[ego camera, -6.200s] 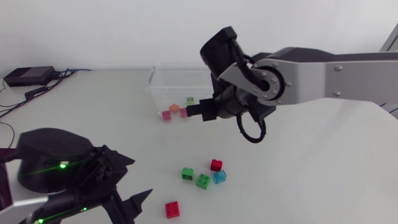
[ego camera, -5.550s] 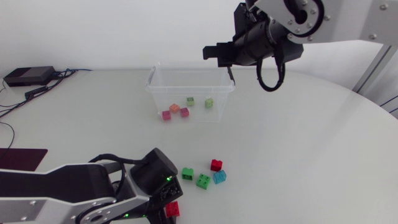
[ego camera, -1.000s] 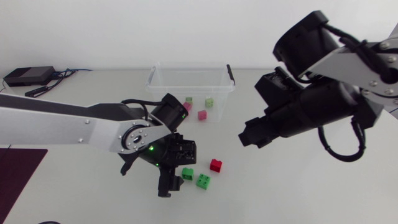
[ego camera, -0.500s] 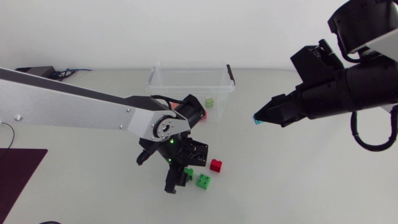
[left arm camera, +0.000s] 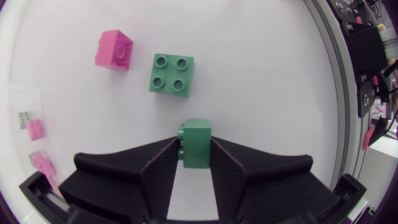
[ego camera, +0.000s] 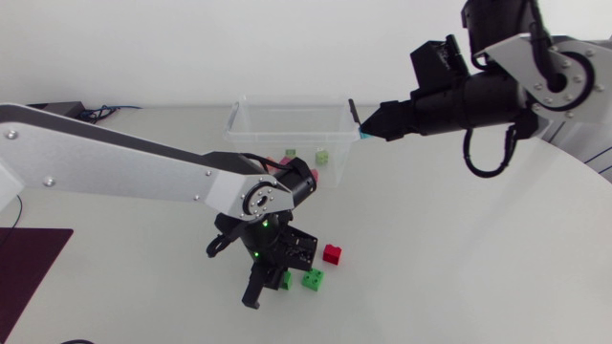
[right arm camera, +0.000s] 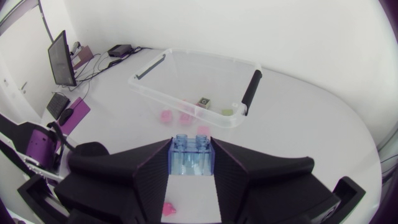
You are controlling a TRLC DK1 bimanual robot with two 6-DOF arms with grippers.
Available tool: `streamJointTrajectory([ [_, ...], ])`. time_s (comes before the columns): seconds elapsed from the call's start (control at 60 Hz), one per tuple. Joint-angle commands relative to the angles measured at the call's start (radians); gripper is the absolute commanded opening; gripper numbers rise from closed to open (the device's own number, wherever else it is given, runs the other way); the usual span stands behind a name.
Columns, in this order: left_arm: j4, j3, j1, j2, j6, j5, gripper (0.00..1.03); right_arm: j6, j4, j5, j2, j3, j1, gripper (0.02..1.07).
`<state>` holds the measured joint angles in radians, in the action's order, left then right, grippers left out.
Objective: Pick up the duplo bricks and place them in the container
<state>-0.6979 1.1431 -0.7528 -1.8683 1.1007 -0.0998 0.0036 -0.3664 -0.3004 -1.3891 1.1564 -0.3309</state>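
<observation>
Green plastic sits squarely in the left gripper [left arm camera: 195, 142]: a small green brick [left arm camera: 196, 144], turned on its side so that its studs face one finger, is pinched between the two black fingertips. The fingertips stand narrowly parted and touch the brick from both sides. Gripper and brick are down at the white tabletop [ego camera: 459, 268], toward its near edge and about midway along it, with the left arm coming in from the left edge. Just ahead of the fingers lies a square green brick [left arm camera: 172, 73] with four studs up. Beyond that, a little to one side, is a red brick [ego camera: 333, 253] (it looks pink from the left wrist view). The three are close together but apart from one another. The clear container [ego camera: 292, 134] stands near the far edge of the tabletop, well apart from that cluster, with a black handle [right arm camera: 250, 90] on its right end. On its floor lie a few pink bricks [right arm camera: 165, 115] and two green bricks [right arm camera: 204, 102]. The right gripper [ego camera: 368, 122] is held in the air by the container's right end; seen from the right wrist view, the container lies ahead of and below it. Its fingers are drawn in close on a translucent blue brick [right arm camera: 192, 155], studs pointing ahead, gripped from both sides.
</observation>
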Motion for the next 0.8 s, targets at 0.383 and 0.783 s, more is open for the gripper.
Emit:
streamJointTrajectory([
  [0.383,-0.015,-0.092,0.122,0.400,-0.067,-0.112,0.29,0.104,0.184,-0.008,-0.372,0.261,-0.042,0.18],
  [0.783,0.433,-0.028,0.276,0.434,-0.412,-0.146,0.29,0.082,0.121,0.118,-0.507,0.408,-0.071,0.97],
])
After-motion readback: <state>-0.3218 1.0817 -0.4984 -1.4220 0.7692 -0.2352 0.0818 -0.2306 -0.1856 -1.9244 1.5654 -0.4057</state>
